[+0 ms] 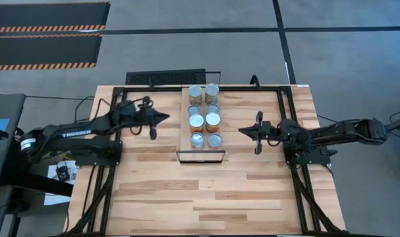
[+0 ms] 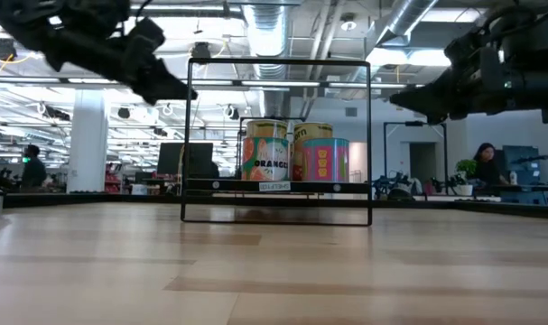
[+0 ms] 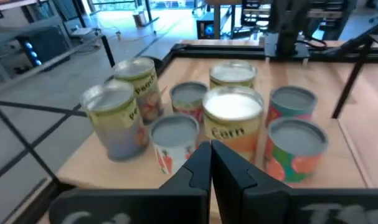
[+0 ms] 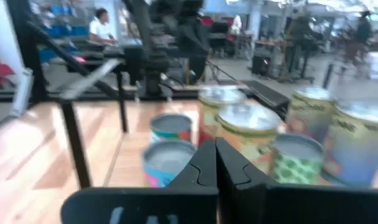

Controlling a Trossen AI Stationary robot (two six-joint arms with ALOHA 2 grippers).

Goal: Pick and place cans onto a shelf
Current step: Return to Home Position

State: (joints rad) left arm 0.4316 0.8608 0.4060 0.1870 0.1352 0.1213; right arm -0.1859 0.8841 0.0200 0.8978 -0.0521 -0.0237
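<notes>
In the low view the shelf (image 2: 219, 186) is seen end-on, so only the nearest cans (image 2: 265, 151) show. There is an orange-labelled one, a pink-and-teal one beside it, and the tops of two yellow ones behind. The others are hidden behind these. From above, the cans (image 1: 196, 122) show mostly their round tops, silver-grey or white; only slivers of some side labels can be seen. Eight stand upright there in two files of four along the shelf (image 1: 185, 131), which sits in the middle of the table's (image 1: 206, 197) far half. In the left wrist view the nearer cans cut off several labels, though "Corn" reads on the white-topped one.

The left gripper (image 1: 161, 118) hovers just off the shelf's left long side, its tip aimed at the cans but apart from them. Its fingers (image 3: 195, 174) are pressed together with nothing between them. The right gripper (image 1: 242, 130) hovers off the opposite long side, also pointing at the files without touching. Its fingers (image 4: 198, 171) meet the same way — closed and empty. In the low view both tips hang higher than the can tops, one on each side of the black frame.
</notes>
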